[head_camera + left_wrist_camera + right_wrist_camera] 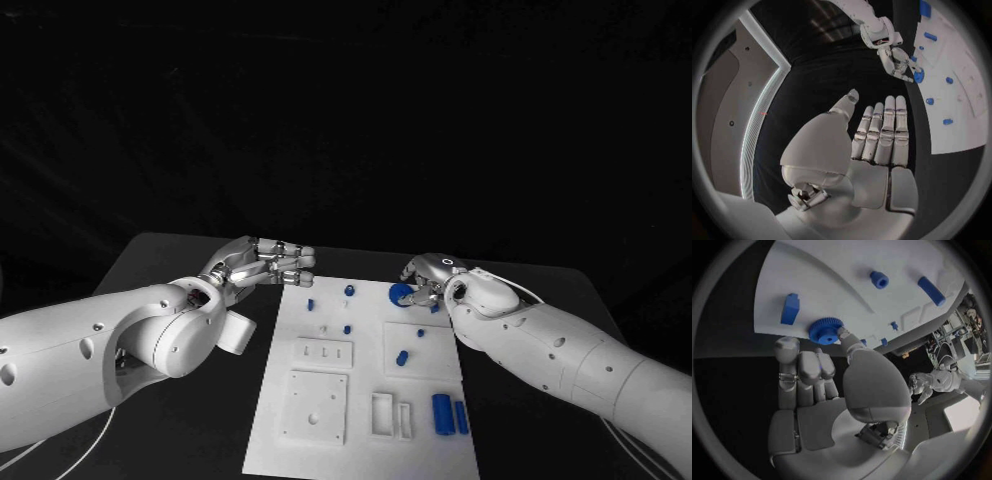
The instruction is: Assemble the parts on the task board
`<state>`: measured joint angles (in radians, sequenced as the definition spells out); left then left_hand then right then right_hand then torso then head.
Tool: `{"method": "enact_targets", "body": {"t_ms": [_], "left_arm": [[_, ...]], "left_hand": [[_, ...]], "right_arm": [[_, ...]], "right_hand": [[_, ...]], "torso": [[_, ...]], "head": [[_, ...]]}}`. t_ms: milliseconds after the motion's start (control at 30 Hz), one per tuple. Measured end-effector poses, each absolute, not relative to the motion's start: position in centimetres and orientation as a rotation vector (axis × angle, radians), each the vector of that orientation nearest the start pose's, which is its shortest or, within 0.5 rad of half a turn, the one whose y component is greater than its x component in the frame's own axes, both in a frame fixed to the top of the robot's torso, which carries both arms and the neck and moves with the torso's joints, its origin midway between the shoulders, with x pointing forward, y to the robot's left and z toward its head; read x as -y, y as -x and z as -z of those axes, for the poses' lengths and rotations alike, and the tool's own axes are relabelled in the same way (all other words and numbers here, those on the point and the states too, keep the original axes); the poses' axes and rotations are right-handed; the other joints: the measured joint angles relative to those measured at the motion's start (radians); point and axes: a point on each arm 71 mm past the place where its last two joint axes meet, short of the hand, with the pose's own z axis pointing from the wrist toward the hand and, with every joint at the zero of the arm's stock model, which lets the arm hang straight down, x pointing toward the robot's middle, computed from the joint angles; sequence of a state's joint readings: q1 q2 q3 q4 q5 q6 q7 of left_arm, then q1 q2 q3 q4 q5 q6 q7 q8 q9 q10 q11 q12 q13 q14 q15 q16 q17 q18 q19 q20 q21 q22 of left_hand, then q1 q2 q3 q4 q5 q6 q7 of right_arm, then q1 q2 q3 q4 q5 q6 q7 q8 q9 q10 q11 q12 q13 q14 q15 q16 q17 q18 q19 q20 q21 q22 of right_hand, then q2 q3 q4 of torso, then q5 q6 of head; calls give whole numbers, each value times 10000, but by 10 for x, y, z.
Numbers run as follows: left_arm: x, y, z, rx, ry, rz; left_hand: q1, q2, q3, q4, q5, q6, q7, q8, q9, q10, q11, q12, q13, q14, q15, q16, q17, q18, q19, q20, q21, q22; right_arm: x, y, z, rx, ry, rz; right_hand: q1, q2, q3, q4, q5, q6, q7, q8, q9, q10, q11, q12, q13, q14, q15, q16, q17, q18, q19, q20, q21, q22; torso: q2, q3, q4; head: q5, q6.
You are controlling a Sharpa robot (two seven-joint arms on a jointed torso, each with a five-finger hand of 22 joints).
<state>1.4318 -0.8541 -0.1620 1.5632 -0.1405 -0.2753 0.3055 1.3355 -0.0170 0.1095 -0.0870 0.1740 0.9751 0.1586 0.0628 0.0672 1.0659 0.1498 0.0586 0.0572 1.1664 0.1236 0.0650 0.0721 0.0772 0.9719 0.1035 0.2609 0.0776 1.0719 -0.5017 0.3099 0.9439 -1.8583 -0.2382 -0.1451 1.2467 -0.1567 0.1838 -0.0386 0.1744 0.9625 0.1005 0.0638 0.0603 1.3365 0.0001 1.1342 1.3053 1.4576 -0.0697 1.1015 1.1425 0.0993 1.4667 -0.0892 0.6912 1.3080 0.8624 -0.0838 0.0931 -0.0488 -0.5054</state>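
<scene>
At the task board's [433,440] far edge, the right hand [430,283] reaches for a blue gear [401,293]; it should seat squarely. The left hand [260,262] hovers open-fingered.

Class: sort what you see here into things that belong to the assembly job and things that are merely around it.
Belonging to the job:
- task board
- blue gear, next to the right hand
- blue parts on the board
- left hand, holding nothing

Merely around:
- black table
</scene>
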Motion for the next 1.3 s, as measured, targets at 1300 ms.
{"method": "enact_targets", "body": {"t_ms": [1300], "left_arm": [[-200, -501, 112, -15321, 8104, 14985]], "left_hand": [[0, 0, 0, 0, 0, -36, 36, 0, 0, 0, 0, 0, 0, 0, 0, 0, 0, 0, 0, 0, 0, 0]], "right_arm": [[217, -587, 193, -15833, 1152, -2954]], "right_hand": [[-77, 77, 223, -395, 1320, 529, 84, 0, 10, -54, 54, -49, -59, 0, 0, -47, 51, -2, 0, 0, -194, -4]], "torso": [[-13, -3, -11]], "head": [[-54, -58]]}}
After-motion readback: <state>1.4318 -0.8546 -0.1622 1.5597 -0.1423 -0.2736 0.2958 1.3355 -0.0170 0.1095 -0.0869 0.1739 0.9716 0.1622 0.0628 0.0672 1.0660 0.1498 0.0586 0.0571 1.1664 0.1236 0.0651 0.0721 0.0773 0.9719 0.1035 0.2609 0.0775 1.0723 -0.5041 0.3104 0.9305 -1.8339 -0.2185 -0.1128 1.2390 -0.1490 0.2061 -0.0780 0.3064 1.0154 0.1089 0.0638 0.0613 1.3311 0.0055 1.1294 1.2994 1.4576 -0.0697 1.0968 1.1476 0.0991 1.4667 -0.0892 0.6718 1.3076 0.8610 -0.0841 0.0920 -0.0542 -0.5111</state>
